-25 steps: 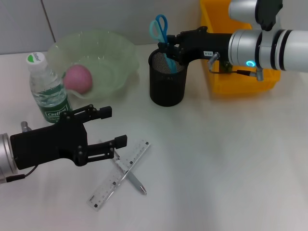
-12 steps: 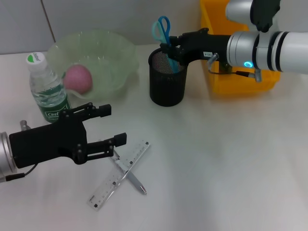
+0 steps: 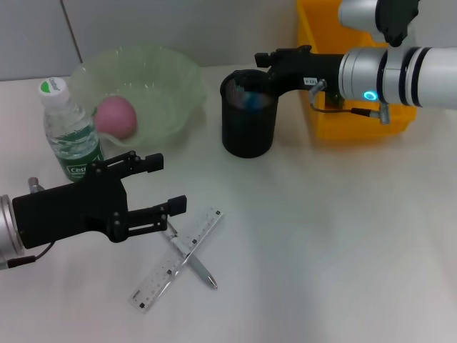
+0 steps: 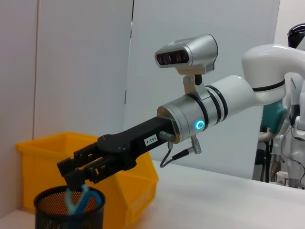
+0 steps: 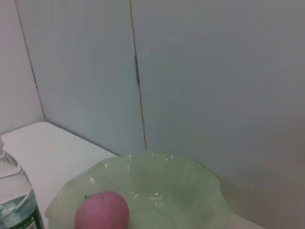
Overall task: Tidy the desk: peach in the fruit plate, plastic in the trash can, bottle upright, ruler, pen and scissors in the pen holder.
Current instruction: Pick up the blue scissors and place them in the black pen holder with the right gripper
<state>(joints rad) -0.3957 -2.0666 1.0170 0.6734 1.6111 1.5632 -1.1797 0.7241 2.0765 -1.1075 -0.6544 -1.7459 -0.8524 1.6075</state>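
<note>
Head view: the right gripper [image 3: 263,63] hovers just over the rim of the black mesh pen holder [image 3: 248,123], its jaws released and holding nothing. The blue-handled scissors [image 4: 78,201] sit down inside the holder, handles showing just below the rim in the left wrist view. The left gripper [image 3: 166,187] is held level well above the worktop [image 3: 343,236] near its front left, jaws spread and empty, just beside the clear ruler [image 3: 177,259] and the pen [image 3: 191,258], which lie crossed on the worktop. The peach [image 3: 116,117] rests in the pale green fruit plate [image 3: 178,78]; the bottle [image 3: 70,133] stands upright beside it. A yellow bin [image 3: 314,28] stands behind the right arm.
</note>
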